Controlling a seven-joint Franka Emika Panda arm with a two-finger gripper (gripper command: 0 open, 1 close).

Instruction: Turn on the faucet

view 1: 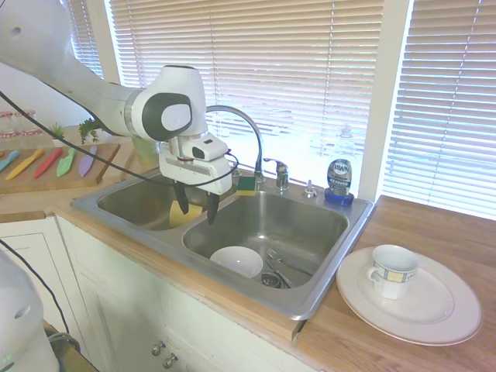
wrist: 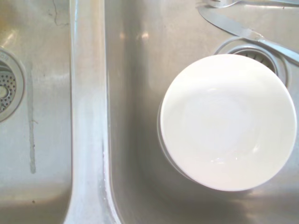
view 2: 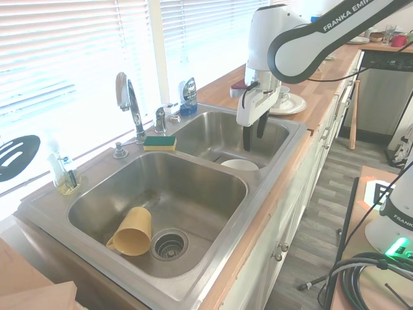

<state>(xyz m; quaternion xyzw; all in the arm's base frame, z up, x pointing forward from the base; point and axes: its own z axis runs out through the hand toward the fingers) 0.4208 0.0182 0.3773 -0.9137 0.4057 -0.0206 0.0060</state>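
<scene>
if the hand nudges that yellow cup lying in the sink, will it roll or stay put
The yellow cup lies on its side in the basin beside the drain, so it would probably roll, though its handle may stop it early. It looks like light plastic, so a small push should move it. The smooth steel sink likely lets it slide too.

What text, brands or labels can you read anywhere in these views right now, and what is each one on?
"FRANKA EMI", cut off by the picture's edge: on the robot arm, second exterior view.
"FRANKA", partly cut off: on a white robot base at the right edge, second exterior view.
Blue label on the dish soap bottle: brand print too small and blurred to read for certain.
Wrist view: no text at all.
</scene>
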